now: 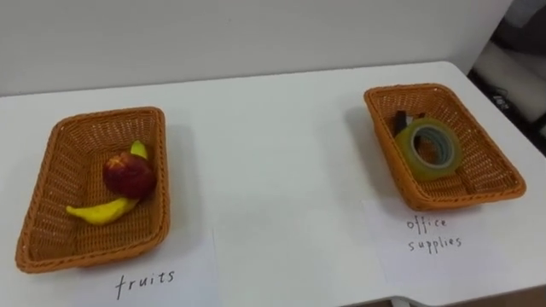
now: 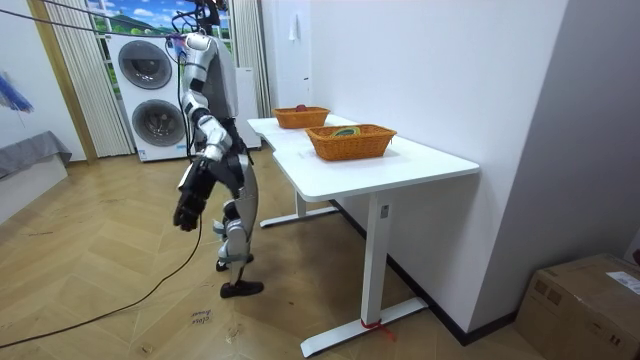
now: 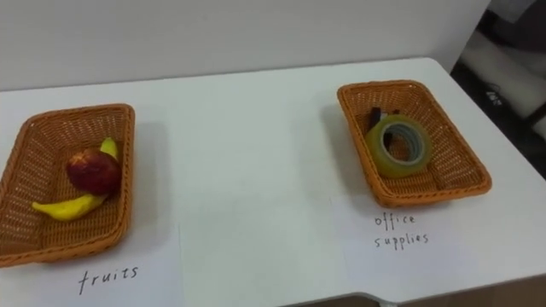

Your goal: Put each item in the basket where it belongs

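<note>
Two wicker baskets stand on the white table. The left basket, with a paper label reading fruits in front, holds a red apple and a yellow banana. The right basket, labelled office supplies, holds a roll of clear tape and a small dark item behind it. In the room view I stand upright a step back from the table's long side. My right hand hangs low beside my leg, away from the table.
The table stands against a white wall. Washing machines are stacked behind me. A cardboard box sits on the wooden floor at the room view's lower right.
</note>
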### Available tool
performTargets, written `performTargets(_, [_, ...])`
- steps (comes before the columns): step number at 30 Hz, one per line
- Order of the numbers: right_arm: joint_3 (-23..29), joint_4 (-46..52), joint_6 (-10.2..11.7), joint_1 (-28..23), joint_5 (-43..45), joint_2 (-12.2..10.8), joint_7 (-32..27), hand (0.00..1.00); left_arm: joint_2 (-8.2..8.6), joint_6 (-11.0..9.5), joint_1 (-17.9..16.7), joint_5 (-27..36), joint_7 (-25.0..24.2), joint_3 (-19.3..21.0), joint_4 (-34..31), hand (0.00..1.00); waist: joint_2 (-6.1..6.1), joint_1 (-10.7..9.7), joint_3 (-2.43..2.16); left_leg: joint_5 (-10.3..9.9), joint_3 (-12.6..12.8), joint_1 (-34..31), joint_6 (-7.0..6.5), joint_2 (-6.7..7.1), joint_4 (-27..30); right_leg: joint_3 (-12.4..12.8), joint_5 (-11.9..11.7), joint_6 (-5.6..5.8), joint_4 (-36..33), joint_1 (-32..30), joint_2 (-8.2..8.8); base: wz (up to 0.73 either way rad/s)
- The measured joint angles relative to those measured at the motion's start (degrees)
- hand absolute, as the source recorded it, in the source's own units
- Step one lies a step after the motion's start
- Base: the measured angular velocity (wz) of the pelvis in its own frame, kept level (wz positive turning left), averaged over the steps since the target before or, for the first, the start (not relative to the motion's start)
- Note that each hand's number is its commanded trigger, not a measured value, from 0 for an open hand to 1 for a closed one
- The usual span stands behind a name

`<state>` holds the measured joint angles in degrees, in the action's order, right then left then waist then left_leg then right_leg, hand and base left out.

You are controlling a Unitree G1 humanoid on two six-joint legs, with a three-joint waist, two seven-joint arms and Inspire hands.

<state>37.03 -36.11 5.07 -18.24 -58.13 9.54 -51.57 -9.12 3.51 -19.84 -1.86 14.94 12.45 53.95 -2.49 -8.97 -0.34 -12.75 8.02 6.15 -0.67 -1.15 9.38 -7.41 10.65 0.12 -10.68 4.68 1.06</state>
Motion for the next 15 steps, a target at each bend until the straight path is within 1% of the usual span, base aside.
performTargets(1, [-1.0, -3.0, 0.1, 0.0, -0.2, -0.5, 0.5, 0.0, 0.43, 0.0, 0.2, 0.0, 0.0, 0.0, 0.2, 0.0, 0.31, 0.2, -0.15, 0.0, 0.1, 0.0, 0.02, 0.0, -0.1, 0.4, 0.0, -0.01, 0.0, 0.0, -0.02, -0.04])
performTargets(2, [-1.5, -4.8, 0.1, -0.3, -0.5, -0.7, 0.9, 0.0, 0.75, 0.0, 0.2, 0.0, -0.1, 0.2, 0.3, 0.0, 0.36, 0.2, -0.25, 0.0, 0.1, 0.1, 0.03, -0.01, -0.1, 0.5, 0.0, -0.01, 0.0, 0.0, -0.04, -0.07])
performTargets(4, [-3.2, -12.3, 0.0, 0.4, -0.4, -1.7, 4.1, 0.0, 1.36, 0.0, 0.2, -0.1, -0.7, 0.4, 1.4, 0.0, 0.58, 0.5, -0.42, -0.1, 0.5, 0.6, 0.12, -0.07, -0.1, 0.9, 0.1, -0.03, -0.1, 0.3, -0.15, -0.07])
performTargets(5, [-4.1, -13.8, -0.1, 0.3, -0.5, -2.0, 5.0, 0.0, 1.49, 0.0, 0.1, -0.1, -0.9, 0.4, 1.4, 0.0, 0.59, 0.6, -0.41, -0.1, 0.5, 0.5, 0.12, -0.07, -0.1, 0.9, 0.1, -0.02, -0.1, 0.3, -0.14, 0.0])
performTargets(7, [-7.8, -19.9, -0.4, 0.8, -0.8, -3.2, 9.4, 0.0, 1.91, 0.1, 0.2, 0.0, -1.3, 0.3, 1.6, 0.0, 0.58, 1.6, -0.4, -0.1, 0.5, 0.5, 0.15, -0.1, -0.3, 1.0, 0.1, -0.07, -0.1, 0.3, -0.15, 0.0])
performTargets(8, [-8.8, -21.0, -0.8, 0.9, -0.7, -3.5, 10.5, 0.0, 1.99, 0.1, 0.1, 0.0, -1.6, 0.3, 1.8, 0.0, 0.58, 1.7, -0.4, -0.2, 0.5, 0.5, 0.15, -0.1, -0.2, 1.0, 0.1, -0.08, -0.1, 0.3, -0.14, 0.0])
performTargets(10, [-12.5, -24.5, -3.0, 1.4, 0.2, -3.8, 16.4, 0.0, 2.4, 0.3, 0.1, -0.3, -2.2, 0.4, 3.1, 0.0, 0.73, 1.8, -0.36, -0.2, 0.5, 0.8, 0.13, -0.08, 0.2, 0.9, 0.2, -0.09, 0.0, 0.2, -0.12, 0.0])
performTargets(11, [-13.5, -25.4, -3.5, 1.5, 0.7, -3.8, 18.2, 0.0, 2.51, 0.4, 0.1, -0.3, -2.3, 0.4, 3.6, 0.0, 0.79, 1.9, -0.35, -0.2, 0.4, 0.9, 0.14, -0.07, 0.2, 0.9, 0.2, -0.09, 0.1, 0.3, -0.11, 0.0])
performTargets(12, [-15.8, -27.2, -4.5, 2.3, 3.3, -3.8, 22.1, 0.0, 2.73, 0.6, 0.1, -0.3, -2.5, 0.4, 4.0, 0.0, 0.8, 2.3, -0.34, -0.3, 0.1, 1.0, 0.16, -0.05, 0.0, 1.0, 0.3, -0.1, 0.1, 0.5, -0.09, 0.0])
performTargets(13, [-18.6, -28.9, -5.2, 2.5, 6.6, -3.7, 25.9, 0.0, 2.74, 0.9, 0.1, -0.3, -3.0, 0.4, 4.2, 0.0, 0.77, 3.1, -0.32, -0.3, 0.1, 1.2, 0.18, -0.07, 0.0, 0.9, 0.4, -0.1, 0.0, 0.5, -0.09, 0.0])
performTargets(14, [-20.0, -29.5, -5.6, 2.7, 8.2, -3.7, 27.8, 0.0, 2.74, 1.0, 0.1, -0.3, -3.1, 0.4, 4.2, 0.0, 0.76, 3.6, -0.32, -0.3, 0.1, 1.3, 0.19, -0.09, -0.1, 0.9, 0.4, -0.1, 0.1, 0.6, -0.1, 0.0])
performTargets(15, [-22.8, -30.5, -6.3, 3.0, 11.3, -3.4, 31.1, 0.0, 2.71, 1.1, 0.3, -0.3, -3.1, 0.3, 4.6, 0.0, 0.77, 4.5, -0.3, -0.3, 0.1, 1.5, 0.19, -0.1, -0.1, 0.9, 0.4, -0.1, 0.1, 0.9, -0.12, 0.03])
